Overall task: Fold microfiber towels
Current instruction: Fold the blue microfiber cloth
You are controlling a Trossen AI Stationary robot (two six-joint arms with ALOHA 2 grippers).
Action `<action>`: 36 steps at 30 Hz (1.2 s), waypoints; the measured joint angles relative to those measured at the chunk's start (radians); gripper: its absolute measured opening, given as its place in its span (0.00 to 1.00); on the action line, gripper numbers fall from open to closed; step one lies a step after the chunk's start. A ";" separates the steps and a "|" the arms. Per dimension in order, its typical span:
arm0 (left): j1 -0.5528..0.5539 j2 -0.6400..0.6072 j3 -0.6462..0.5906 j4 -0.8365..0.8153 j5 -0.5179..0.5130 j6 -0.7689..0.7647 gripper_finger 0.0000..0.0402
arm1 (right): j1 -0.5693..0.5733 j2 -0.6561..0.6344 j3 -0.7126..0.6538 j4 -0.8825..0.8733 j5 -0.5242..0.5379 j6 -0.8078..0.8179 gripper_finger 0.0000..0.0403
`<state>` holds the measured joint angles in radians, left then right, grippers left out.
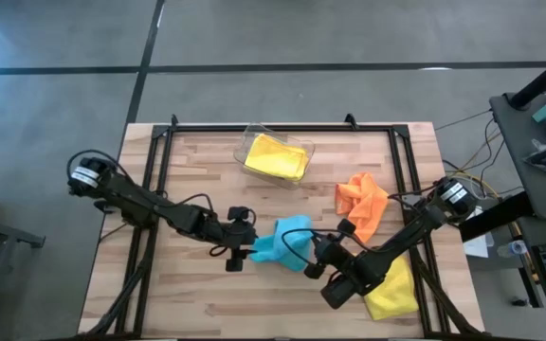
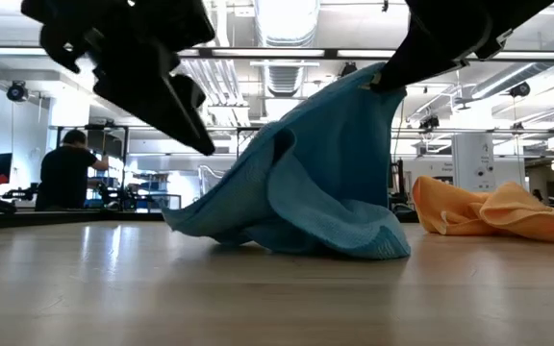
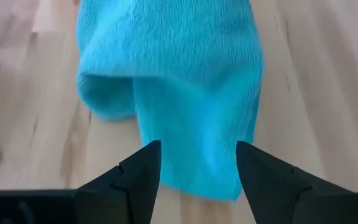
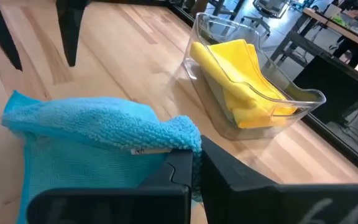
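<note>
A light blue microfiber towel (image 1: 282, 242) lies bunched at the table's middle, one part raised into a peak (image 2: 373, 86). My right gripper (image 4: 194, 163) is shut on that peak; it comes in from the right (image 1: 316, 258). My left gripper (image 3: 197, 155) stands open just left of the towel (image 1: 239, 250), its fingers above the towel's near end and apart from it. An orange towel (image 1: 362, 204) lies crumpled at the right. A yellow towel (image 1: 392, 292) lies under my right arm. Another yellow towel (image 1: 275, 156) sits folded in the clear bin. My right gripper pinches a bunched edge of the blue towel (image 4: 178, 140), beside its small label, between its two shut fingers. The fingers slant down from the table's right. The held part is raised; the towel drapes slack below it and its lower folds (image 2: 287, 235) rest on the table.
The clear plastic bin (image 1: 251, 140) stands at the far middle of the table. Bare wood lies along the near edge and at the far left. A black frame (image 1: 159, 142) runs along the table's sides. Beyond the table a person (image 2: 65, 173) sits at a desk.
</note>
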<state>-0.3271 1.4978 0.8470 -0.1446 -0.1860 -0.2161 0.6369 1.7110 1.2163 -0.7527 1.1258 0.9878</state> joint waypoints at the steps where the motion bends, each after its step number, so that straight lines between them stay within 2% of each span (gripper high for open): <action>1: 0.000 0.012 0.002 0.012 0.004 -0.012 0.48 | 0.000 -0.001 0.000 -0.004 -0.001 0.005 0.02; 6: -0.010 0.089 0.005 0.000 0.101 -0.009 0.48 | 0.000 -0.003 0.000 -0.003 -0.009 0.009 0.02; 9: -0.049 0.129 0.005 -0.007 0.101 0.026 0.48 | 0.000 -0.003 0.000 -0.002 -0.017 0.009 0.02; 13: -0.108 0.145 0.005 -0.014 0.023 0.072 0.48 | 0.000 -0.003 -0.001 -0.001 -0.028 0.009 0.02; 18: -0.150 0.145 0.004 -0.025 -0.184 0.093 0.48 | 0.000 -0.003 -0.001 -0.002 -0.032 0.008 0.02; 20: -0.152 0.157 0.003 -0.023 -0.227 0.102 0.48 | 0.000 -0.003 -0.001 -0.002 -0.034 0.008 0.02; 36: -0.151 0.239 0.003 0.006 -0.242 0.124 0.48 | 0.000 -0.003 -0.002 -0.001 -0.050 0.007 0.02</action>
<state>-0.4786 1.7368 0.8501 -0.1382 -0.4278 -0.0925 0.6369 1.7084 1.2148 -0.7536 1.0757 0.9951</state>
